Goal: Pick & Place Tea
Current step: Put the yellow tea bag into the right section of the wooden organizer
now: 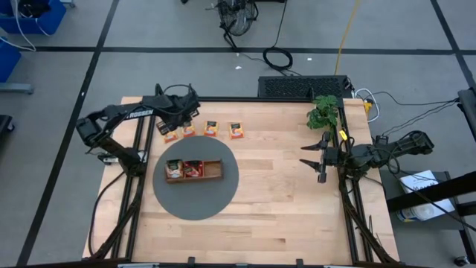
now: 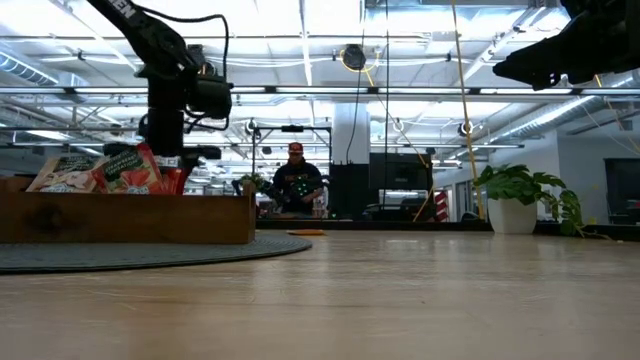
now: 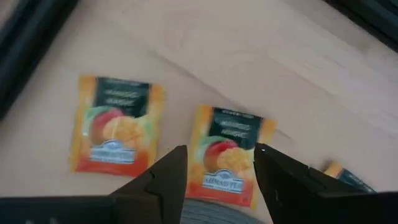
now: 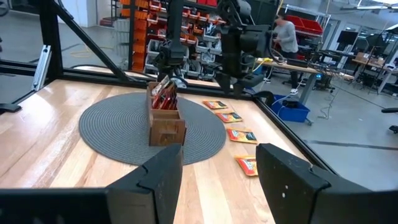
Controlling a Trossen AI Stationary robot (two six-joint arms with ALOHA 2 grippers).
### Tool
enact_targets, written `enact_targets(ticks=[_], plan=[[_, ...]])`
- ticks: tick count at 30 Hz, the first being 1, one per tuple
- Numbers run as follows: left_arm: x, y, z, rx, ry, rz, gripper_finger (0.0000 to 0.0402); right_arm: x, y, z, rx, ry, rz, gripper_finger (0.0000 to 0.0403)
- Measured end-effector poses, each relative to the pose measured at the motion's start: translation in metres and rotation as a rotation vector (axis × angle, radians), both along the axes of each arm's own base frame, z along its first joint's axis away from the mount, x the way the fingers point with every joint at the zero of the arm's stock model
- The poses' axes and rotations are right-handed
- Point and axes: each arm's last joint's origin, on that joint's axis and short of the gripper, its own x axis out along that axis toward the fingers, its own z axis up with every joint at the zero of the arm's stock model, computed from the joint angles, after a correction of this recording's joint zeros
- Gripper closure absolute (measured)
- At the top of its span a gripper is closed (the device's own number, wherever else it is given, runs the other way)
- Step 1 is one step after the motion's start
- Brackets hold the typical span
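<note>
Left gripper (image 3: 217, 165) open above orange packet (image 3: 225, 163).

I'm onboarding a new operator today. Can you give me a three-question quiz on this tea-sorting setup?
1. True or false: the wooden tray sits on a round grey mat.
2. How many mango tea packets lie in a row on the bare table beyond the mat in the high view? A) two B) four C) seven
3. Which end effector hangs over that row, left or right?

Key: 1 true. 2 B; the nearest the left end effector is this mango tea packet. 3 left, with its fingers apart above a packet; the right waits near the potted plant.
</note>
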Motion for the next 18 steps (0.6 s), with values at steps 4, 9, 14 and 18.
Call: enact_targets(ticks=[4, 9, 14, 18], plan=[[-0.001, -0.003, 0.000, -0.002, 0.033, 0.011, 0.0215, 0.000, 0.000, 0.000, 0.000, 0.000, 0.000, 0.0216], [0.000, 0.002, 0.002, 0.112, 0.057, 0.029, 0.0215, 0.000, 0.000, 0.000, 0.000, 0.000, 0.000, 0.0216], [0.007, 0.005, 0.005, 0.301, 0.103, 0.039, 0.0215, 0.000, 0.000, 0.000, 0.000, 0.000, 0.000, 0.0216], [0.015, 0.011, 0.007, 0.427, 0.069, 0.091, 0.0215, 0.000, 0.000, 0.000, 0.000, 0.000, 0.000, 0.0216]])
